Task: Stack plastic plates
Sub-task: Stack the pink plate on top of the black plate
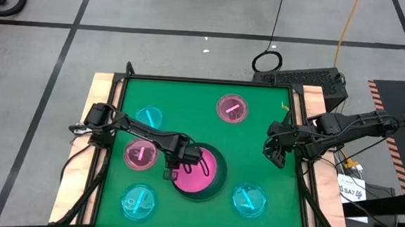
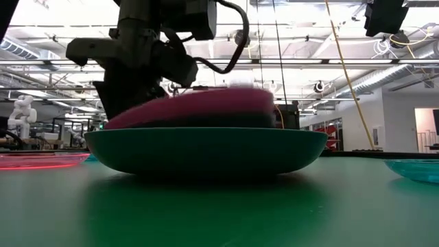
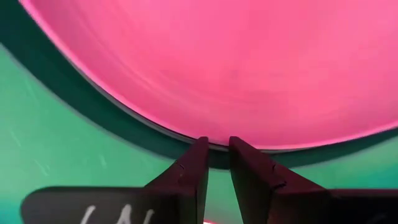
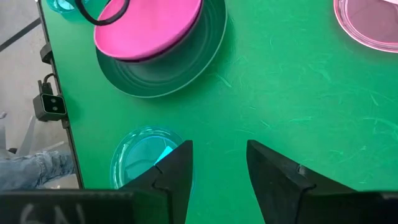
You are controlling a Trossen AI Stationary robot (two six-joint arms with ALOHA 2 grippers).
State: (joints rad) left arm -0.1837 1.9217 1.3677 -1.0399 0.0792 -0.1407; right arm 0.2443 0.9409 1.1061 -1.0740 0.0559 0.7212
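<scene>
Gripping the rim of the round hot pink plastic plate (image 1: 197, 171), the left gripper (image 1: 173, 169) is reaching in over the middle-lower part of the high view, its fingers (image 3: 189, 174) nearly closed with only a narrow slit between them at the plate's near edge. That plate is sitting on a dark plate of about the same width, seen only as a dark rim (image 3: 205, 151) under the pink one, and both are lying inside the large round dark green plastic plate (image 2: 206, 149); in the low view the pink plate is looking tilted, higher at the picture's right.

The right gripper (image 1: 277, 152) is hanging above the green table (image 1: 257, 141) at the right-centre of the high view, its fingers (image 4: 176, 171) spread apart and holding nothing.

Small translucent plates are lying singly around the stack in the high view: a small translucent pink plate (image 1: 141, 154) just left of the stack under the left arm, another small pink plate (image 1: 232, 108) at upper centre, a small translucent cyan plate (image 1: 149, 116) at upper left, a second cyan plate (image 1: 138, 200) at lower left, and a third cyan plate (image 1: 249, 200) at lower right.
</scene>
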